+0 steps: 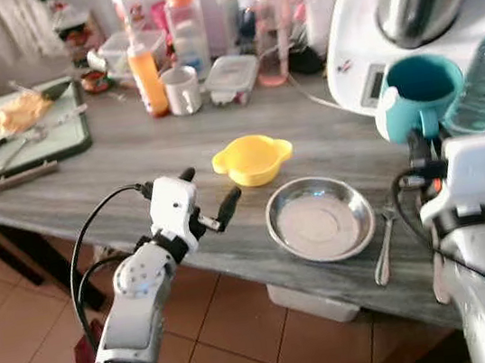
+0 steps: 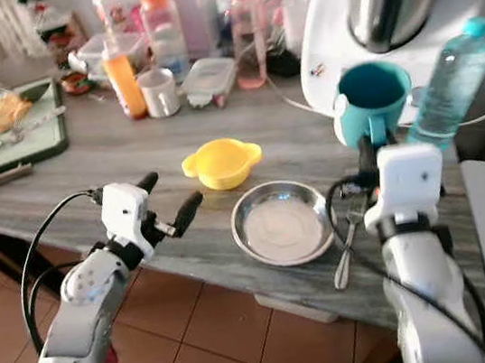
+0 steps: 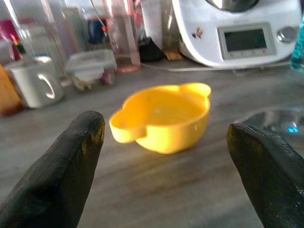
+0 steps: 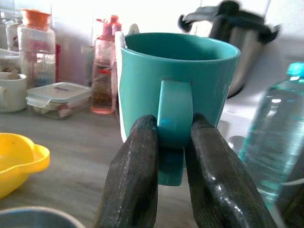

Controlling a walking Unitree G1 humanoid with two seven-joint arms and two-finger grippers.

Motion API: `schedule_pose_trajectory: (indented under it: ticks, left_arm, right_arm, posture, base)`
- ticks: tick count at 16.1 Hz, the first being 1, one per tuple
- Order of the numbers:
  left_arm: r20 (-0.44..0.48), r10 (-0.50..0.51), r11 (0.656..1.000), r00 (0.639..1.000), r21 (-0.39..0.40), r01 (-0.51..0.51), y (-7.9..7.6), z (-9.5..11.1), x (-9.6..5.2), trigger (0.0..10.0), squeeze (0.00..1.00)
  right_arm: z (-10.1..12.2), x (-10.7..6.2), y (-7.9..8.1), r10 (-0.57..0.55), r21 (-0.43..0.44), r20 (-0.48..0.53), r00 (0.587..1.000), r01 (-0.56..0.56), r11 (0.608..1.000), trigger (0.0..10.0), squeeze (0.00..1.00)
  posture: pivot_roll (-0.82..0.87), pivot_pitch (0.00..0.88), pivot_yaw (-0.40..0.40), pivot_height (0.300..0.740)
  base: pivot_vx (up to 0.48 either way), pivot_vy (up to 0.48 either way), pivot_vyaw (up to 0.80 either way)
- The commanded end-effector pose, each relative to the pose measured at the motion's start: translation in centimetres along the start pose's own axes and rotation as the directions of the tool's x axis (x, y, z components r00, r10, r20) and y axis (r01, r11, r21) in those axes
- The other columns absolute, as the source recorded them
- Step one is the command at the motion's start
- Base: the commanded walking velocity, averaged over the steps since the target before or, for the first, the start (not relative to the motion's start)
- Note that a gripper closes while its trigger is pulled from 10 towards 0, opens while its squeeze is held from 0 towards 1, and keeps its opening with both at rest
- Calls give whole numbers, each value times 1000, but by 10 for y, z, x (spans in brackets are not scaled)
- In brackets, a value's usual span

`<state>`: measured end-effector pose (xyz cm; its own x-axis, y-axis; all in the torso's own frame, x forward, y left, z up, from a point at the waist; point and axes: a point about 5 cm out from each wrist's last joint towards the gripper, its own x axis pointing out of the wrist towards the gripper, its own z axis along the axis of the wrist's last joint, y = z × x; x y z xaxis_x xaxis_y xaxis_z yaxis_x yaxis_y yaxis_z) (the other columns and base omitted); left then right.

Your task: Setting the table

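The right gripper [image 4: 173,142] has its two black fingers squeezed tight on the handle of a teal mug [image 1: 421,93]. The mug is upright, and in the head view it sits right above the gripper's white wrist. At about 2 o'clock from the mug stands a clear water bottle [image 1: 484,83] with a teal cap. Behind them both is a big white kitchen machine [image 1: 400,16] with a shiny steel pot on top.

The left gripper [image 1: 213,197] hangs over the front edge of the grey wooden table [image 1: 129,153]. Its fingers [image 3: 71,161] are wide apart and hold nothing. It points at a small yellow bowl [image 1: 253,159] with two little ears, which sits at about 2 o'clock from the gripper, near but not touching.

Just beside the yellow bowl, at its 5 o'clock, lies a round steel plate [image 1: 319,218]. A fork [image 1: 386,247] lies on the table at the plate's 3 o'clock, close to its rim.

Far back on the table stand a white cup [image 1: 181,90], an orange bottle [image 1: 148,79] and a lidded plastic box [image 1: 233,78]. At about 10 o'clock from the left gripper, well apart, is a green cutting board [image 1: 23,146] with some yellow food and a knife on it.
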<state>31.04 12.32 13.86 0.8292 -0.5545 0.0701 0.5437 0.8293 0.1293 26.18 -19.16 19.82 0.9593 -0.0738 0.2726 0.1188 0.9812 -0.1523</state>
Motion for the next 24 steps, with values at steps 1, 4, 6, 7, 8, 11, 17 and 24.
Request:
schedule_pose_trajectory:
  ticks: [1, 4, 6, 7, 8, 11, 17, 24]
  left_arm:
    - [-5, -57, 998, 998, -1, 57, -3, 3, -1, 10000, 0]
    - [-7, -80, 997, 997, 10, 81, 0, 6, -2, 10000, 0]
    - [-8, -84, 996, 996, 5, 84, 0, 7, -3, 10000, 0]
    - [-8, -86, 996, 996, 2, 86, -1, 7, -3, 10000, 0]
    - [-10, -87, 996, 996, -1, 87, -2, 6, -3, 10000, 0]
    - [-9, -87, 996, 996, -8, 87, -4, 6, -3, 10000, 0]
    - [-9, -98, 995, 995, -8, 98, -6, 7, -1, 10000, 0]
    - [-12, -107, 994, 994, -8, 107, -7, 7, -1, 10000, 0]
  right_arm:
    - [-5, 9, -3, 35, 28, -43, 998, -33, 999, 10000, 0]
    - [-15, 19, -11, 70, 93, -139, 988, -57, 994, 10000, 0]
    - [-21, 22, -12, 132, 93, -194, 972, -116, 989, 10000, 0]
    - [-22, 21, -12, 147, 114, -216, 965, -125, 986, 10000, 0]
    - [-23, 20, -11, 156, 110, -224, 962, -134, 985, 10000, 0]
    - [-31, 14, -10, 169, 105, -243, 955, -147, 983, 10000, 0]
    - [-36, 12, -7, 196, 109, -251, 948, -174, 979, 10000, 0]
    - [-45, 9, -12, 192, 77, -277, 942, -178, 981, 10000, 0]
  posture:
    - [47, 132, 16, 740]
    - [56, 135, 11, 740]
    - [60, 132, 4, 740]
    - [60, 132, 3, 740]
    - [61, 131, 1, 740]
    - [58, 131, 3, 740]
    - [58, 136, 10, 740]
    - [61, 137, 10, 740]
  base:
    - [0, 0, 0]
    - [0, 0, 0]
    - [0, 0, 0]
    - [0, 0, 0]
    - [0, 0, 0]
    - [0, 0, 0]
    - [0, 0, 0]
    - [0, 0, 0]
